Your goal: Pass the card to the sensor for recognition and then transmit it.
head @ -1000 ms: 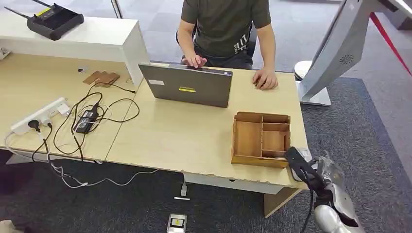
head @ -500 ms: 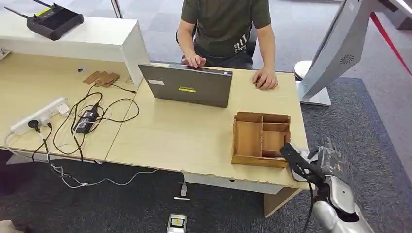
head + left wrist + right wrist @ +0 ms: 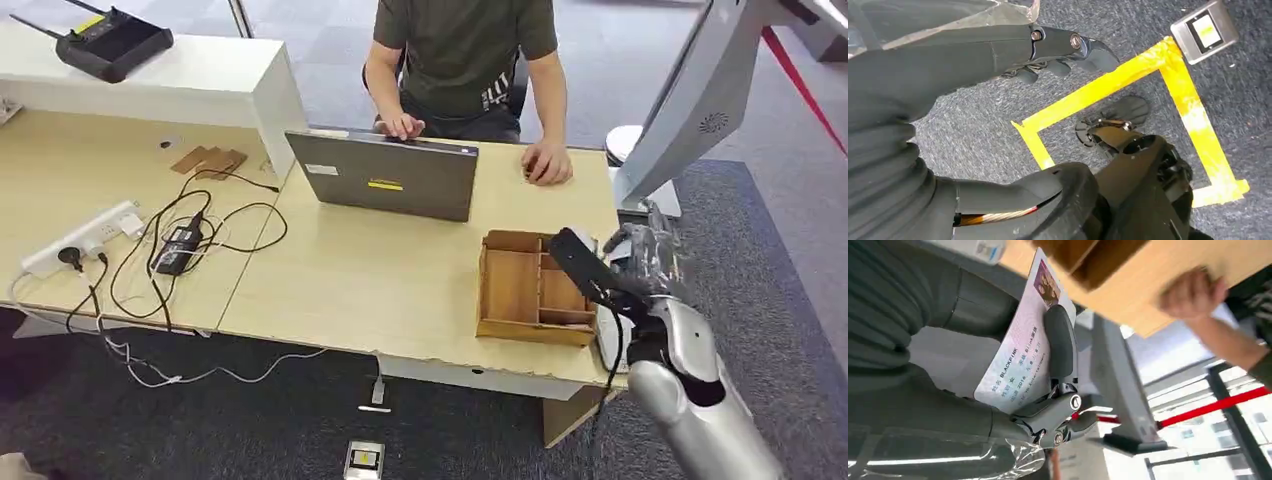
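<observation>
the card (image 3: 1020, 365) sits pinched in the right hand (image 3: 640, 265), lifted above the table's (image 3: 400, 290) right edge beside the wooden tray (image 3: 535, 285); the left hand (image 3: 1048, 50) hangs empty, fingers loosely apart. carrying to the person's hand seems underway; next it needs a steady swing toward it, with open room off the table's right side

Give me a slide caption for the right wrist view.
Robot's right hand pinches a printed ID card beside the wooden desk's edge, a person's hand resting on it.
</observation>
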Tool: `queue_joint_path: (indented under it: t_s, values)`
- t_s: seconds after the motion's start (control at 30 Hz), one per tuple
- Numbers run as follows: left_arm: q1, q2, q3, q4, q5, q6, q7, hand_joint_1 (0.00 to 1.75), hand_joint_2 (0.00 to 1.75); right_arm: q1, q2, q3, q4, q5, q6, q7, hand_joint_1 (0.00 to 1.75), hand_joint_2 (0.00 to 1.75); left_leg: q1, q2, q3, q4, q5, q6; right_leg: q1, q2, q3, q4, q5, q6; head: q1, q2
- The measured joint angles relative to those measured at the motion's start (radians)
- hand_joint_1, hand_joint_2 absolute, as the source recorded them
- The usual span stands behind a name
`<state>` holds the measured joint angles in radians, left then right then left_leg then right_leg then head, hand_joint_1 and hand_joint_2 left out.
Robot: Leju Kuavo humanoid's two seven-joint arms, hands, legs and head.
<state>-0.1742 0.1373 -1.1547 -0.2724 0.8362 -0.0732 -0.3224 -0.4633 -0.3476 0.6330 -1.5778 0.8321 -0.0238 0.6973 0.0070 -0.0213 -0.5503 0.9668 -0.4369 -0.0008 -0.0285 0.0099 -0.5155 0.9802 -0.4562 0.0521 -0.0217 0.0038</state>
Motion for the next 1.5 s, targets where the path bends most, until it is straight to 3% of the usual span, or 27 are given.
queue_joint_path:
  t_s: [0.17, 0.47, 1.03, 1.5]
  values:
    - [-0.014, -0.006, -0.003, 0.000, -0.006, -0.011, 0.011, 0.00, 1.75, -0.116, 0.053, 0.116, 0.077, -0.098, -0.072, 0.000, 1.75, 1.75, 0.001, 0.000, -0.001, 0.000, 0.000, 0.000, 0.001, 0.000, -0.001, 0.000, 0.000, 0.000, 0.000, 0.000]
    - [-0.035, -0.014, -0.015, 0.000, -0.029, -0.039, 0.044, 0.00, 1.75, -0.217, 0.136, 0.247, 0.231, -0.087, -0.149, 0.000, 1.75, 1.75, 0.001, 0.000, -0.001, 0.000, 0.000, 0.000, 0.001, 0.000, -0.001, 0.000, 0.000, 0.000, 0.000, 0.000]
    - [-0.043, -0.019, -0.028, 0.000, -0.034, -0.051, 0.044, 0.00, 1.75, -0.221, 0.192, 0.300, 0.314, -0.013, -0.172, 0.000, 1.75, 1.75, 0.002, 0.001, -0.001, 0.000, 0.000, 0.000, 0.001, 0.000, -0.001, 0.000, 0.000, 0.000, 0.000, 0.000]
    - [-0.030, -0.019, -0.028, 0.000, -0.016, -0.052, 0.029, 0.00, 1.75, -0.217, 0.225, 0.305, 0.333, 0.030, -0.146, 0.000, 1.75, 1.75, 0.002, 0.001, -0.001, 0.000, 0.000, 0.000, 0.001, 0.000, -0.001, 0.000, 0.000, 0.000, 0.000, 0.000]
